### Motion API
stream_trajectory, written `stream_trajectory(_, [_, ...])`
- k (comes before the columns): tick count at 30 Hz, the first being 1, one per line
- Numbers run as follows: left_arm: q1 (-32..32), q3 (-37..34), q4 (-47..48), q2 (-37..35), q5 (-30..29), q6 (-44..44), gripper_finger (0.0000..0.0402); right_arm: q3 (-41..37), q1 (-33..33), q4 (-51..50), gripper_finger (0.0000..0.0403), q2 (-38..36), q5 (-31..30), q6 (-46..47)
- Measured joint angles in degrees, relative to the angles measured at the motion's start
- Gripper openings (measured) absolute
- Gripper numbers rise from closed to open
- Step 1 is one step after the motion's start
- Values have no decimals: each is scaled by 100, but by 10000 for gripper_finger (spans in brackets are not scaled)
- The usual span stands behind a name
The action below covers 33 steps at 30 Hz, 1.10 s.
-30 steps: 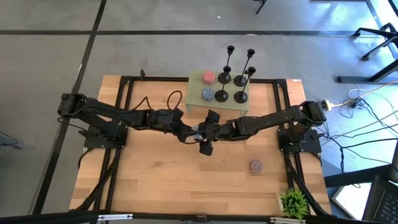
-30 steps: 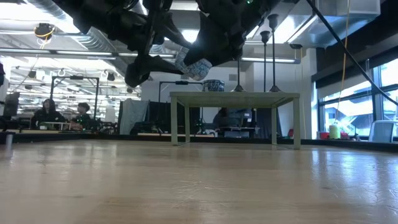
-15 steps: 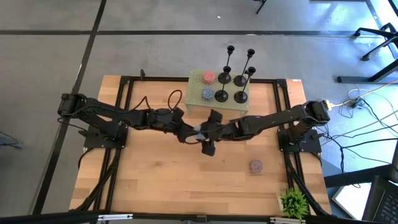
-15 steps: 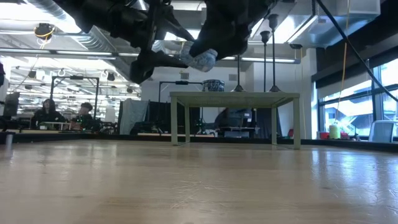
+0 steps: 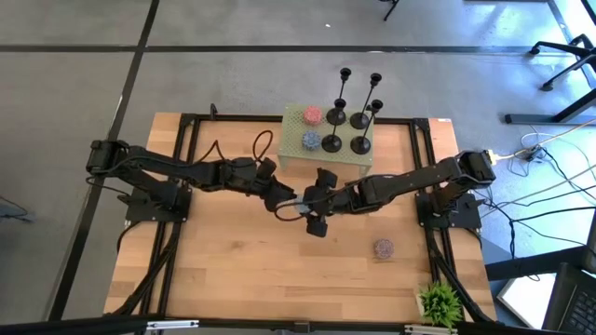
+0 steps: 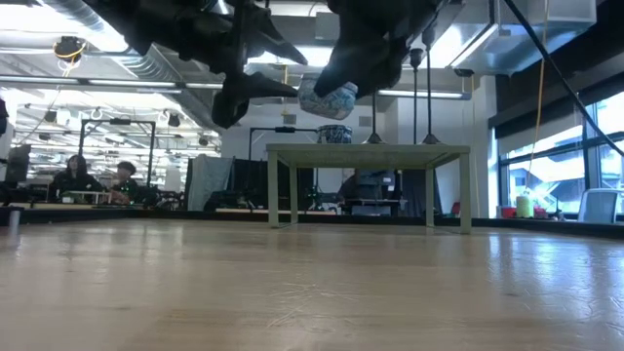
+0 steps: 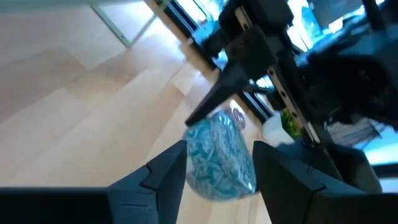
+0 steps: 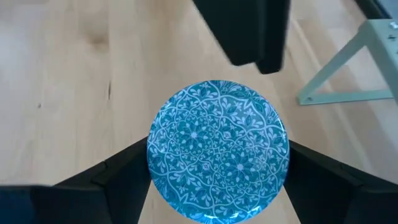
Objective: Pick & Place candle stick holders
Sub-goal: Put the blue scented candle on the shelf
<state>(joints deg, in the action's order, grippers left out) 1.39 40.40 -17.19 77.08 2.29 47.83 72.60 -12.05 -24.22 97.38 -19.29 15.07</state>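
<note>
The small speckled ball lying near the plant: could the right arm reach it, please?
Reachable, probably, but not graspable: the table around the speckled ball is bare, yet the right gripper is clamped on a blue patterned ball beside the left gripper.

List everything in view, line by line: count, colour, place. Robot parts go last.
candle stick holders: four, black, upright on the green stand
green stand: one, pale green, at the table's far edge, middle
red patterned round object: one, on the stand beside the holders
blue patterned round object: one, on the stand beside the holders
teal patterned round object: one, in the air over mid-table, between both grippers
purple patterned round object: one, on the table, right side
potted plant: one, green, near right corner
table: one, light wood
people: two, seated far back in the room
right gripper: shut on the teal object
left gripper: at the same object, facing the right one
</note>
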Motion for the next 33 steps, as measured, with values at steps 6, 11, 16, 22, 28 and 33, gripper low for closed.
stream_trajectory(6, [86, -1, 65, 0, 80, -96, 176, 0, 0, -16, 317, 0, -169, -4])
stream_trajectory(11, [292, -1, 65, 0, 344, -1026, 177, 0, -7, -14, 317, 0, -155, 59])
stream_trajectory(16, [485, -1, 65, 2, 420, -1025, 186, 0, -2, -12, 317, 0, -166, 54])
stream_trajectory(22, [696, -10, 113, 116, 874, -236, 219, 0, -1, -5, 317, -1, -164, -50])
stream_trajectory(28, [629, -6, -140, 603, 1019, 628, 255, -13, 48, -117, 317, 0, -95, -45])
stream_trajectory(33, [675, -12, -831, 752, 1316, 723, 267, 1, 59, -123, 317, -12, -129, -55])
